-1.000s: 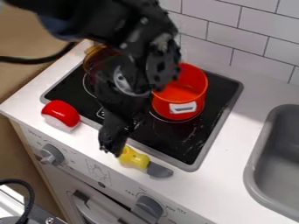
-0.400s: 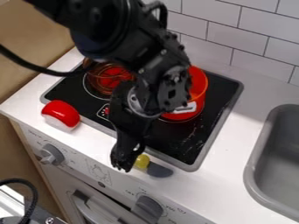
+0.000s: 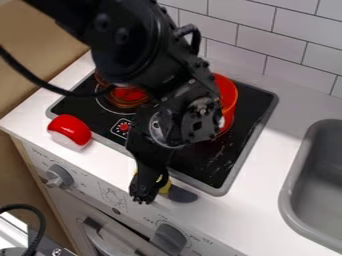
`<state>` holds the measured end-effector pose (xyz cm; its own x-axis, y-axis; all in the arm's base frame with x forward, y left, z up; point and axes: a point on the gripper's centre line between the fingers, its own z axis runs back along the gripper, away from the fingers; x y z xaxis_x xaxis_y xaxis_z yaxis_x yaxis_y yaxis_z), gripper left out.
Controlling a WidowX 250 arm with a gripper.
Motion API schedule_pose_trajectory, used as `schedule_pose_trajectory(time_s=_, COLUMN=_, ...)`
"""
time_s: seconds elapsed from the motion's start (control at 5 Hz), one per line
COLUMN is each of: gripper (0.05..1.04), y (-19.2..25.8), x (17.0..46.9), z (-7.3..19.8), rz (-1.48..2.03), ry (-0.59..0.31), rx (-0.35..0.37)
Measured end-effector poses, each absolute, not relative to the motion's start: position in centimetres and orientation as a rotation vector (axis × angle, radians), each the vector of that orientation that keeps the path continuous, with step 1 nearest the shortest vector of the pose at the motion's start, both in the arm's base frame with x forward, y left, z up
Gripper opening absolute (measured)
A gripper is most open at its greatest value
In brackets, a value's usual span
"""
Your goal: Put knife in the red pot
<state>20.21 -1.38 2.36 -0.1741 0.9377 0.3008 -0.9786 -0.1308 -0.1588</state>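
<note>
My gripper (image 3: 148, 190) hangs low over the counter's front strip, right at the knife's yellow handle, which it largely covers. Grey blade of the knife (image 3: 181, 194) lies on the white counter, pointing right, with a bit of yellow handle showing between it and the gripper. Whether the gripper holds the handle cannot be made out. Behind the arm, on the right part of the stove, stands the red pot (image 3: 228, 93), partly hidden by the arm.
A transparent amber pot (image 3: 101, 95) with something red inside is on the stove's (image 3: 248, 131) back left. A red and white toy (image 3: 69, 131) sits on the counter at left. The grey sink (image 3: 288, 192) is at right; knobs line the front below.
The gripper has come down and slightly toward the front edge, over the knife's handle, hiding more of it. The arm now covers more of the red pot. The knife's blade has stayed about where it was.
</note>
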Motion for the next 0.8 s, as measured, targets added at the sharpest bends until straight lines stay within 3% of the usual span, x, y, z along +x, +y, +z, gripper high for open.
schedule_pose_trajectory(time_s=0.2, gripper=0.957, y=-1.59, x=20.12, z=2.24, rz=1.712, ry=-0.364, rx=0.139)
schedule_pose_trajectory(time_s=0.6, gripper=0.419, y=-1.31, x=20.53, z=2.37, rz=1.724, ry=-0.322, rx=0.124)
schedule_pose_trajectory(time_s=0.8, gripper=0.37, y=-1.18, x=20.41, z=2.42, rz=1.719, ry=-0.311, rx=0.133)
